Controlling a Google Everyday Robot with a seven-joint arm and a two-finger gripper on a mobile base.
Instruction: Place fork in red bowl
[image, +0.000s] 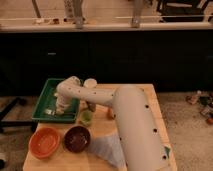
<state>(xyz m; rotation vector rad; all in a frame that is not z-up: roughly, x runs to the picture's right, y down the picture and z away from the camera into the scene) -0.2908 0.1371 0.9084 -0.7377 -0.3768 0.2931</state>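
The red bowl (44, 142) sits at the front left of the wooden table, orange-red with a lighter inside, and nothing shows in it. My gripper (61, 111) reaches down into the green tray (46, 95) at the table's back left, behind the red bowl. My white arm (125, 120) runs from the lower right to the tray. I cannot make out the fork; it may be hidden under the gripper. A small whitish item (50, 111) lies in the tray next to the gripper.
A dark maroon bowl (77, 138) stands right of the red bowl. A small green cup (86, 117), a white cup (90, 83) and a dark bottle (92, 106) stand by the tray. A grey cloth (106, 148) lies at the front, partly under the arm.
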